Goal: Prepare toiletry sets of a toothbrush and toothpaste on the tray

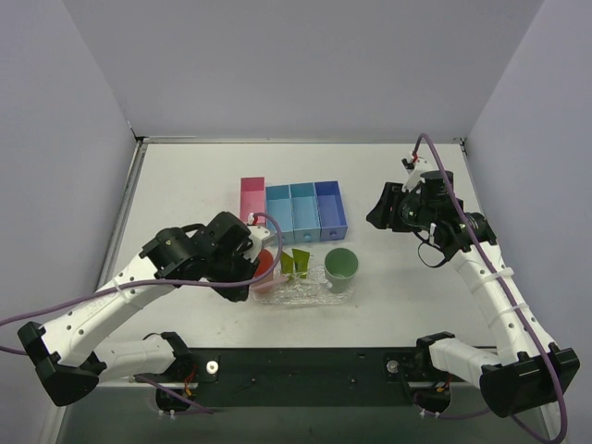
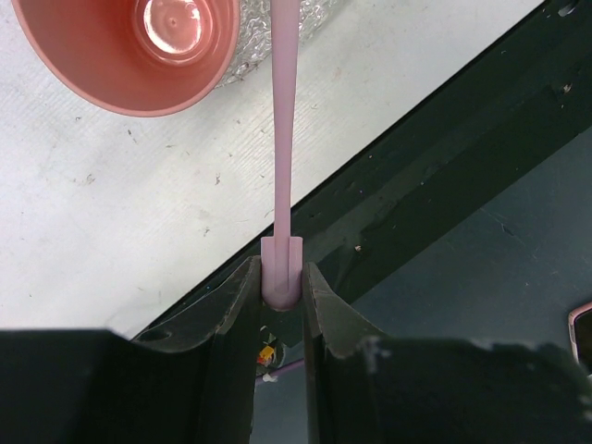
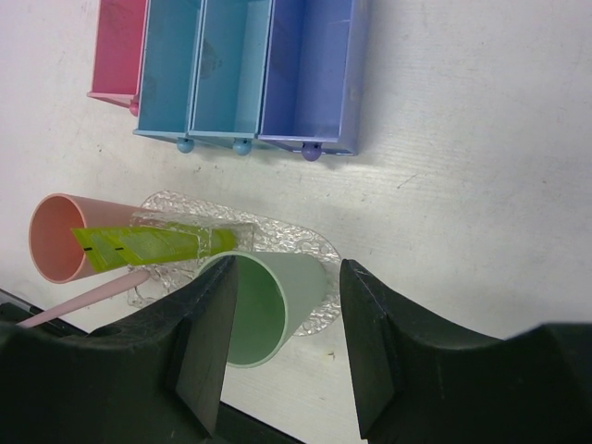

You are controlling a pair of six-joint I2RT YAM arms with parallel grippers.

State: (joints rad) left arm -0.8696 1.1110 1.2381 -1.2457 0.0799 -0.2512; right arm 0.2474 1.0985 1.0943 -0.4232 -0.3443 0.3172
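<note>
My left gripper (image 2: 280, 268) is shut on the butt end of a pink toothbrush (image 2: 282, 139). The handle points away past the rim of a pink cup (image 2: 129, 46), and its head is out of that view. In the top view the left gripper (image 1: 248, 270) is at the pink cup (image 1: 266, 264) on the left end of the clear tray (image 1: 305, 294). Two yellow-green toothpaste tubes (image 1: 294, 262) stand on the tray, left of a green cup (image 1: 341, 266). My right gripper (image 1: 375, 215) is open and empty, up and to the right of the tray. Its wrist view shows the green cup (image 3: 268, 305), toothpaste (image 3: 139, 245) and toothbrush (image 3: 92, 301).
A row of bins stands behind the tray: one pink bin (image 1: 252, 199) and three blue bins (image 1: 305, 211), which look empty in the right wrist view (image 3: 231, 65). The black base plate (image 1: 305, 365) runs along the near table edge.
</note>
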